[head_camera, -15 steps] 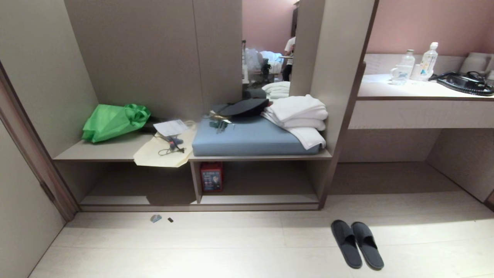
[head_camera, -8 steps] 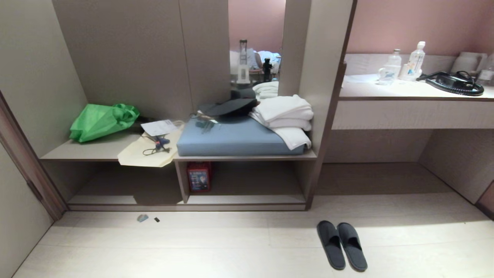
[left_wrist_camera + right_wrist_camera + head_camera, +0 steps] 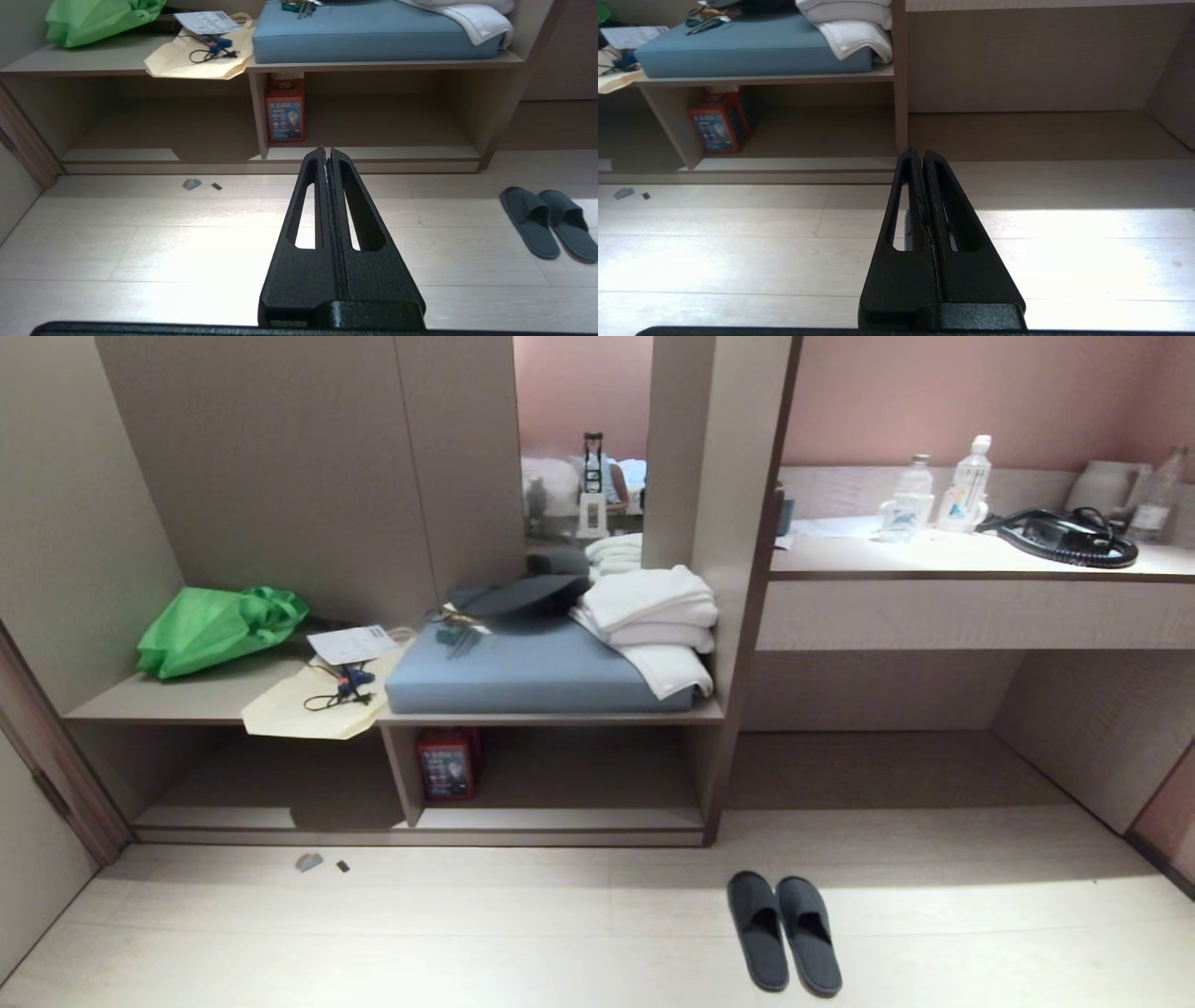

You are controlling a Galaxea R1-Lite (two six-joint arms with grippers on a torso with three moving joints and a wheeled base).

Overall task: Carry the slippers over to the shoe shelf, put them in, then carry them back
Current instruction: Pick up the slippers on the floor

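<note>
The whole head view has slid leftward over the last second: the camera has swung to the right, and nothing in the room has itself moved. The slippers (image 3: pixel 784 931) now sit nearer the middle of the view, which suggests the robot is lining itself up with them before any pickup. They lie side by side and touching on the floor (image 3: pixel 467 933), toes toward the furniture, in front of the open bay under the desk (image 3: pixel 971 560) and just right of the shelf's (image 3: pixel 551 714) right upright.

Neither arm shows in the head view. The left gripper (image 3: pixel 326 151) is closed and empty, pointing over bare floor toward the shelf's centre divider; the slippers lie well off to its right. The right gripper (image 3: pixel 920 153) is likewise closed and holds nothing, aimed at the shelf's right upright. The task looks not yet begun.

Both low compartments are open at the front. The right one holds only a red box (image 3: pixel 446 763) against the divider, leaving most of its base board free for the pair. The left one is bare but partly shaded by a cream bag (image 3: pixel 308 709) drooping over the top edge. Two small scraps (image 3: pixel 319 863) lie on the floor by the left compartment, away from the likely path. The floor around the slippers is open.
</note>
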